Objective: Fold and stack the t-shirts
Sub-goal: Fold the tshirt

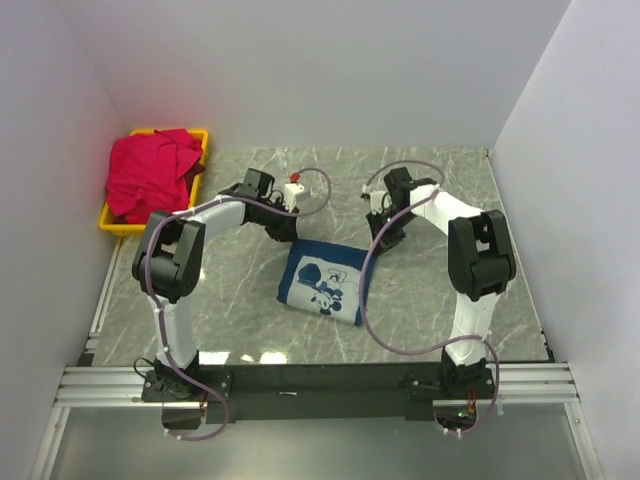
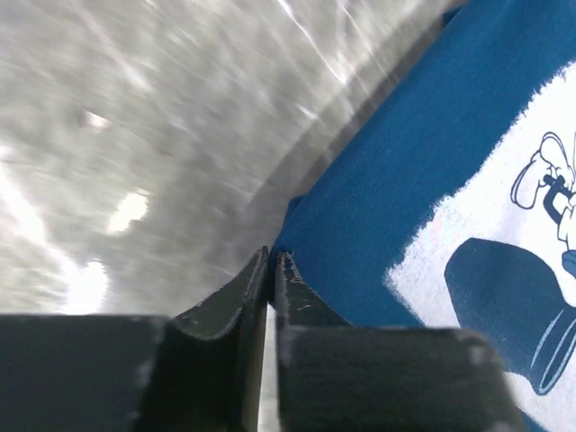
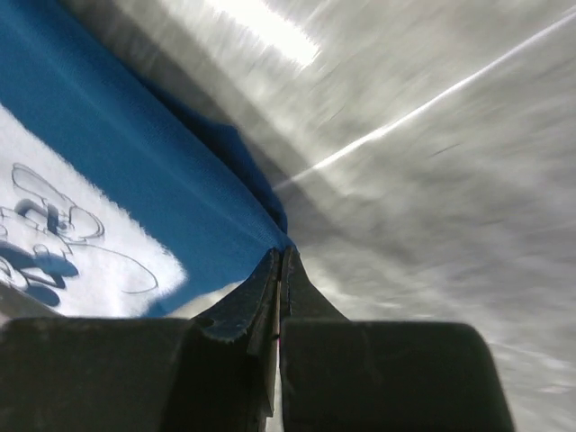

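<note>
Two shirts are in play, and they lie well apart. The navy t-shirt (image 1: pixel 325 282) is folded into a compact rectangle, white print up, in the middle of the marble surface (image 1: pixel 430 300), while the red-pink t-shirt (image 1: pixel 150 175) sits heaped and crumpled in the yellow bin (image 1: pixel 112 222) at the far left corner. Both arms reach to the far edge of the navy one. The left hand (image 2: pixel 272 256) has its fingers pressed together right at one far corner, and the right hand (image 3: pixel 280 254) is likewise closed at the other corner, its tips touching the cloth. From where I stand I cannot tell whether either has a bit of hem caught between its fingers. I'd judge the navy shirt about done and the red-pink one not yet begun. That one will be light, limp and quick to sag. It won't hold any shape, and a grab into the middle of the heap would only lift a bunch. Better to take it by a seam that shows, at a shoulder or the hem, with one hand at each side, so that it hangs flat and can be spread out.
</note>
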Controlling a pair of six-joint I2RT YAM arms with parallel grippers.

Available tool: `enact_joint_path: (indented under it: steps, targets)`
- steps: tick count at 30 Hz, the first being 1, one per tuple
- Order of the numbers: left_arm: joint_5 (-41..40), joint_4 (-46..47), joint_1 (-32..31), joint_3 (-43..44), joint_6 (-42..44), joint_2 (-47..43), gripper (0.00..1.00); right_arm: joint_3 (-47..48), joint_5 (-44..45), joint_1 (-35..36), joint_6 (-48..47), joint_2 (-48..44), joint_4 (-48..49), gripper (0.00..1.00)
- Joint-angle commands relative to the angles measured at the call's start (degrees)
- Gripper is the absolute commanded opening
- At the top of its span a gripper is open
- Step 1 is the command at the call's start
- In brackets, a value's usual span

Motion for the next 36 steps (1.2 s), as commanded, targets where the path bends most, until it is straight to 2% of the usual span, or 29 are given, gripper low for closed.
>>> enact_joint_path:
  steps: [1, 2, 3, 4, 5, 6, 7, 8, 11, 12, 14, 15, 16, 18, 19, 21, 24, 25, 26, 27, 30, 34, 36]
  targets:
    - [-4.1, 2.1, 2.1, 3.1, -3.7, 0.0, 0.2, 5.6, 5.3, -1.7, 0.5, 1.6, 0.5, 0.0]
    - [-3.7, 2.6, 3.2, 3.3, -4.6, -0.6, 0.27, 8.3, 5.7, -2.0, 0.5, 2.2, -0.1, 0.0]
    - [-3.1, 2.4, 3.9, 3.9, -5.5, -1.2, 0.39, 9.8, 5.3, -2.2, 0.4, 2.6, -2.3, 0.0]
    - [-0.9, 2.1, 4.6, 4.0, -7.7, -3.4, 0.43, 11.2, 4.1, -2.1, 0.4, 2.6, -3.7, 0.14]
    - [0.7, 1.8, 6.3, 3.8, -9.0, -5.0, 0.46, 12.4, 2.8, -2.3, 0.6, 1.9, -4.8, 0.23]
    - [3.2, 1.6, 7.1, 2.7, -11.7, -6.9, 0.58, 12.3, -0.4, -2.5, 1.1, 0.7, -5.6, 0.31]
    - [5.2, 1.6, 7.8, 1.5, -13.0, -11.5, 0.62, 11.7, -2.1, -2.5, 1.3, -2.8, -5.7, 0.38]
    - [7.7, 1.7, 8.0, 0.3, -14.1, -14.1, 0.62, 9.8, -3.7, -2.5, 1.7, -4.8, -5.4, 0.4]
    - [13.2, 3.7, 6.5, -6.9, -19.8, -23.7, 0.58, 6.0, -12.7, -2.3, 4.8, -11.3, -3.7, 0.42]
    - [14.0, 6.0, 5.6, -11.2, -23.2, -25.8, 0.53, 4.6, -15.3, -2.1, 6.4, -12.6, -2.8, 0.42]
    - [16.3, 9.6, 2.0, -15.7, -30.3, -30.6, 0.44, -0.3, -22.4, -1.3, 8.8, -16.2, -0.5, 0.32]
    - [16.9, 15.0, 0.4, -20.3, -33.2, -31.9, 0.32, -2.1, -24.4, -0.7, 10.4, -17.3, 2.1, 0.27]
    - [17.2, 18.5, -1.1, -23.1, -39.8, -33.9, 0.27, -3.8, -26.4, 1.2, 10.9, -19.2, 3.3, 0.17]
    - [18.4, 26.1, -5.8, -29.8, -49.9, -35.0, 0.15, -8.5, -32.1, 3.1, 12.2, -20.8, 7.0, 0.07]
    - [19.0, 32.1, -7.2, -31.6, -52.8, -34.8, 0.13, -10.3, -33.5, 4.3, 14.3, -22.0, 8.8, 0.06]
    - [19.1, 36.4, -10.5, -34.8, -56.0, -34.3, 0.11, -13.5, -35.9, 8.0, 16.8, -22.1, 12.6, 0.06]
    - [17.8, 37.7, -11.6, -34.7, -57.3, -30.1, 0.09, -14.4, -37.3, 12.8, 19.1, -18.6, 16.1, 0.04]
    - [17.9, 37.0, -11.5, -33.9, -56.3, -27.1, 0.07, -14.4, -37.8, 13.4, 19.9, -15.7, 16.9, 0.0]
    - [17.7, 34.3, -11.5, -31.8, -54.3, -25.7, 0.05, -14.4, -38.2, 14.3, 20.6, -14.1, 18.4, 0.0]
    - [16.9, 32.9, -11.5, -31.4, -51.1, -24.4, 0.05, -14.5, -38.5, 14.3, 21.4, -12.3, 19.2, 0.0]
    - [16.4, 32.3, -10.6, -32.4, -49.2, -19.0, 0.05, -16.5, -37.2, 13.5, 22.3, -5.7, 21.1, 0.0]
    - [19.1, 37.2, -4.6, -33.8, -55.7, -6.9, 0.05, -18.0, -33.1, 10.1, 22.0, 3.5, 21.5, 0.0]
    - [20.0, 34.4, -2.4, -30.9, -56.3, -2.6, 0.04, -17.3, -30.1, 8.5, 21.9, 6.2, 21.3, 0.0]
